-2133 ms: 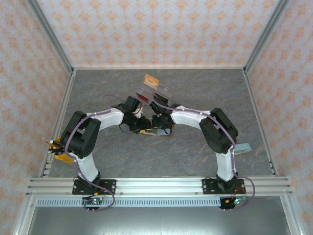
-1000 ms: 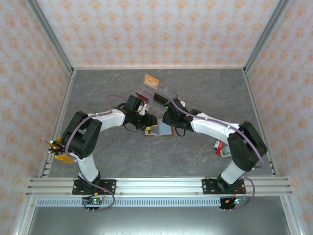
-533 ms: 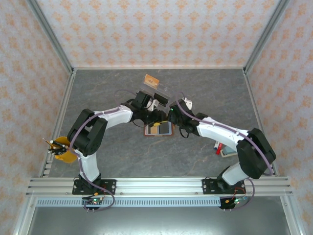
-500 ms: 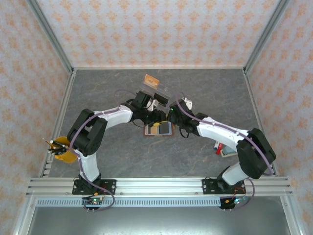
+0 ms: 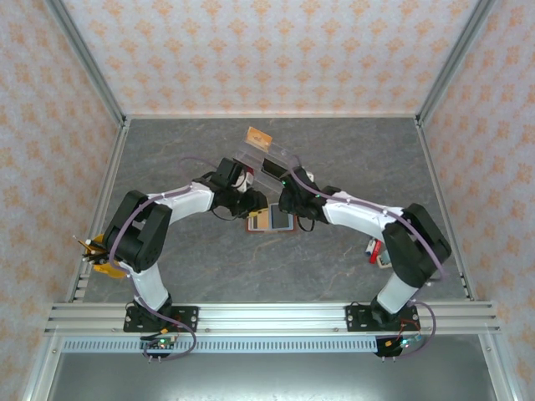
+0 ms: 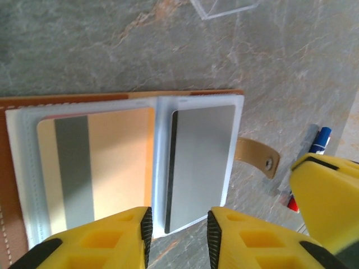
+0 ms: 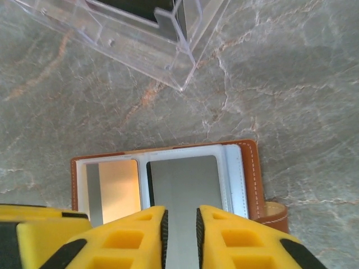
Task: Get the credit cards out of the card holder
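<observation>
The brown card holder (image 5: 272, 220) lies open on the table between both grippers. Its clear sleeves show a tan-orange card with a grey stripe (image 6: 106, 162) on the left page and a grey-black card (image 6: 199, 162) on the right page. My left gripper (image 6: 178, 235) hovers open over the near edge of the sleeves, at the fold, with nothing between its fingers. My right gripper (image 7: 180, 235) sits over the grey-black card (image 7: 185, 182), its fingers a narrow gap apart. The wallet's brown edge (image 7: 255, 179) and strap (image 7: 275, 216) lie to the right.
A clear plastic box (image 5: 272, 159) stands just behind the wallet, with a tan card (image 5: 258, 137) beyond it. Markers and small items (image 5: 380, 251) lie at the right, and a blue-capped marker (image 6: 320, 140) is near the strap. A yellow cup of pens (image 5: 100, 255) stands at the far left.
The right arm has risen a little over the wallet. The wallet has opened to the tan-orange and grey-black pages. Both grippers shifted slightly left in the last half second.
</observation>
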You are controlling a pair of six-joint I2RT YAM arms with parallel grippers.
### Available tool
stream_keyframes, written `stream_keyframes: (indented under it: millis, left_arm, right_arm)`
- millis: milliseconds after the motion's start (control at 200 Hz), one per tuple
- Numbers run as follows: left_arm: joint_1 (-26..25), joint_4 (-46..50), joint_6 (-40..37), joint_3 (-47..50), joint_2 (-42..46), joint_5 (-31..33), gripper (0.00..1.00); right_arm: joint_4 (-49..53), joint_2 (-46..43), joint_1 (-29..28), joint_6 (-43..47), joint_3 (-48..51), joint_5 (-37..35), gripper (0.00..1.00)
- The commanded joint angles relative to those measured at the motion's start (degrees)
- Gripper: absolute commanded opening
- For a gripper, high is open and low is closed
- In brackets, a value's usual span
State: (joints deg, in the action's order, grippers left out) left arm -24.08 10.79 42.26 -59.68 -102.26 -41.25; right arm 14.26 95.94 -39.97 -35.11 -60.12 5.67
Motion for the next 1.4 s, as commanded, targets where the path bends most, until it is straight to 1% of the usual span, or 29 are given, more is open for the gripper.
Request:
stream_keyframes:
  millis: [0, 95, 275, 545, 686, 926, 1056, 1231, 1381, 1396]
  left_arm:
    - [-0.69, -0.84, 0.81, 0.1, -0.63, -0.64, 0.33]
    - [-1.23, -0.96, 0.89, -0.64, -1.68, -1.08, 0.32]
    - [-1.83, -0.76, 0.9, -1.83, -3.68, -1.37, 0.3]
    - [-2.21, -0.55, 0.63, -2.35, -4.7, -1.37, 0.28]
    - [-2.19, -0.5, 0.69, -2.64, -5.15, -1.42, 0.28]
    - [-2.24, 0.07, 0.63, -3.57, -6.11, -1.2, 0.27]
    - [-2.29, 0.29, 0.54, -3.69, -6.51, -1.37, 0.27]
    - [-2.38, 0.13, 0.54, -3.87, -6.75, -2.05, 0.25]
    - [-2.38, -0.66, 1.02, -3.54, -6.79, -2.08, 0.24]
    - [-2.38, -0.68, 1.06, -3.54, -8.2, -2.08, 0.24]
  right_arm:
    - [3.43, 2.57, -0.11, -0.09, -2.82, 1.84, 0.2]
    - [5.15, 4.21, -0.11, -0.21, -3.92, 1.31, 0.19]
    - [7.65, 5.89, -0.13, -0.17, -4.7, -2.22, 0.19]
    - [8.94, 9.76, -0.11, 0.54, -6.89, -0.68, 0.19]
    - [10.03, 10.91, -0.16, 0.75, -7.63, -1.33, 0.19]
    - [10.35, 11.58, -0.11, 0.31, -7.34, -2.2, 0.24]
    - [9.62, 11.58, -0.13, 0.31, -6.99, -0.97, 0.24]
    - [8.11, 12.31, -0.11, -0.48, -6.61, 1.84, 0.2]
    - [7.71, 12.52, -0.11, -0.93, -6.33, 2.18, 0.19]
    - [7.71, 12.52, -0.11, -0.94, -6.33, 2.18, 0.19]
